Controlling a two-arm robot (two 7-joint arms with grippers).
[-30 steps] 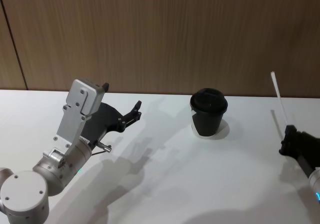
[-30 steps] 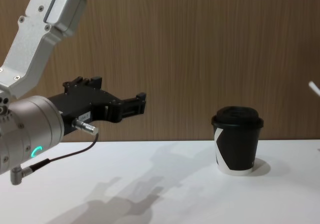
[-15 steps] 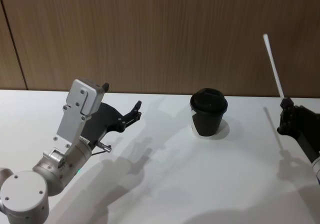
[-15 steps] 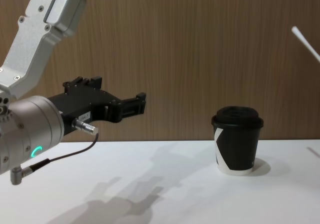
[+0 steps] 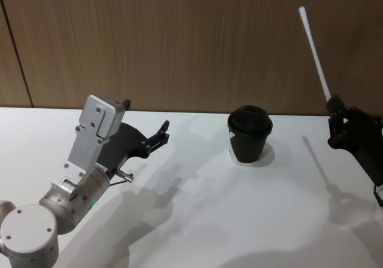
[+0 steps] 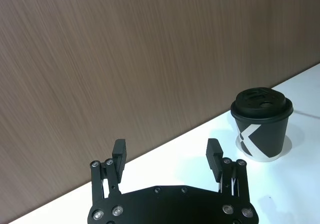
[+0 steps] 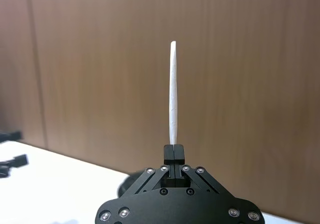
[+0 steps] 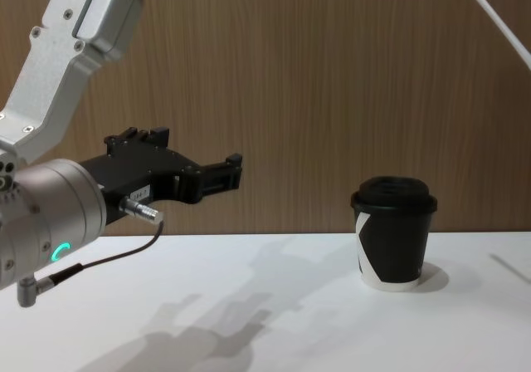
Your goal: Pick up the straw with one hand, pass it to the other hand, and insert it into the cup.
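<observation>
The white straw (image 5: 315,53) is held high above the table's right side, tilted up and to the left, with my right gripper (image 5: 333,104) shut on its lower end. The right wrist view has the straw (image 7: 173,94) rising straight from the shut fingers (image 7: 174,154). The chest view catches the straw (image 8: 496,19) at its upper right corner. The black lidded cup (image 5: 249,134) stands upright on the white table, left of and below the right gripper. The cup (image 8: 393,232) bears a white mark. My left gripper (image 5: 164,131) hovers open at the left, pointing toward the cup (image 6: 262,123), fingers (image 6: 214,153) spread wide.
The white table (image 5: 227,220) runs up to a brown wood-panel wall (image 5: 179,40) just behind the cup. Bare table lies between the two grippers and in front of the cup.
My right gripper has lifted the straw upward and slightly left, from low at the right edge to high above the table. The left arm and the cup have not moved.
</observation>
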